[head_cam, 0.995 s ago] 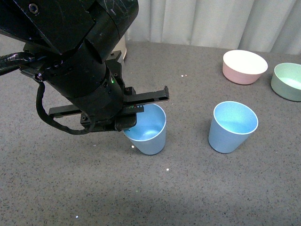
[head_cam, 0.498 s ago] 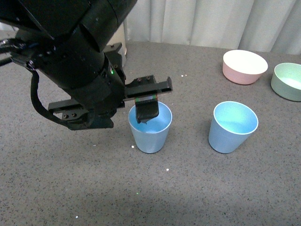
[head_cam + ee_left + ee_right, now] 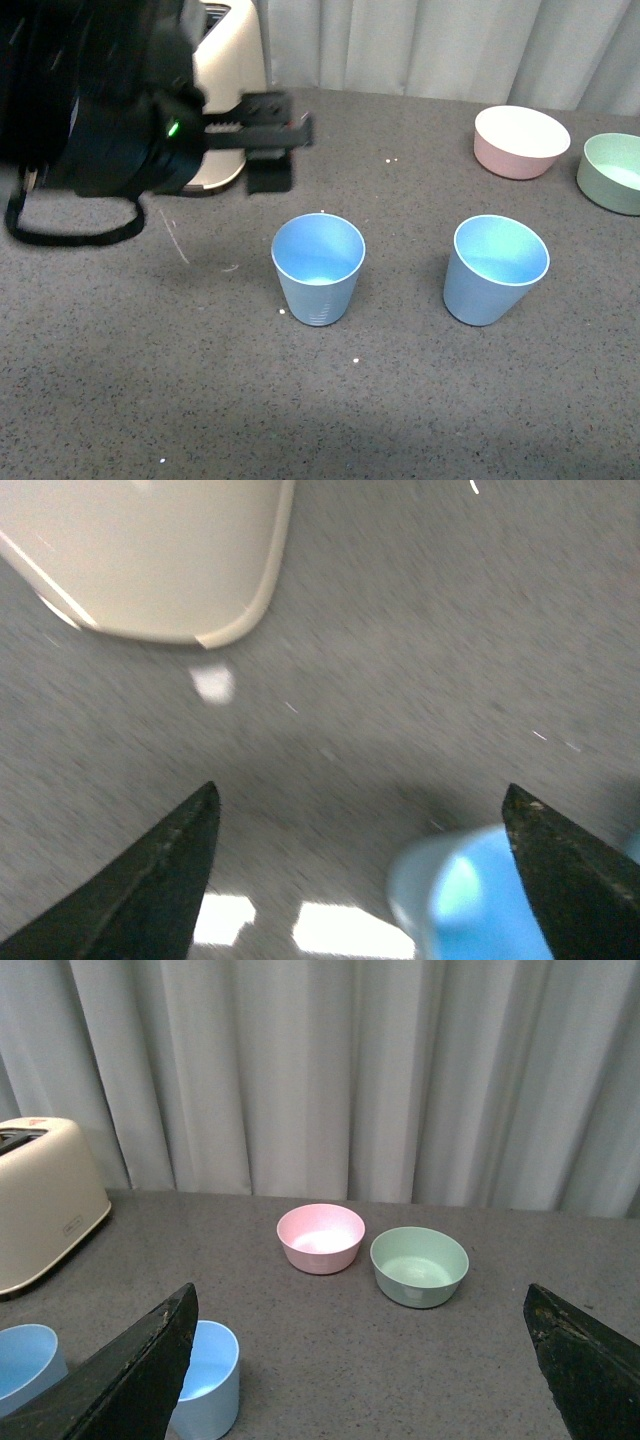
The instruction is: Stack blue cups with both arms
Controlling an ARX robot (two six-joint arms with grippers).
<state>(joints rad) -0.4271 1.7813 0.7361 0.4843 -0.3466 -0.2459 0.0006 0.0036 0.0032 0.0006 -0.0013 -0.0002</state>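
Observation:
Two light blue cups stand upright and apart on the grey table, the left cup [image 3: 318,268] and the right cup [image 3: 495,268]. My left gripper [image 3: 270,150] is open and empty. It hangs blurred above and behind the left cup, in front of the toaster. In the left wrist view the left gripper [image 3: 360,880] shows spread fingertips [image 3: 150,880], with a blue cup [image 3: 470,900] near one of them. My right gripper [image 3: 360,1370] is open and empty, away from both cups [image 3: 205,1380] [image 3: 25,1360]. It is not in the front view.
A cream toaster [image 3: 230,60] stands at the back left and also shows in the left wrist view [image 3: 150,560] and the right wrist view [image 3: 40,1200]. A pink bowl [image 3: 520,140] and a green bowl [image 3: 612,172] sit at the back right. A curtain hangs behind.
My left gripper had a finger inside the left cup. It has risen and drawn back toward the toaster, leaving the cup upright. The right cup has not moved.

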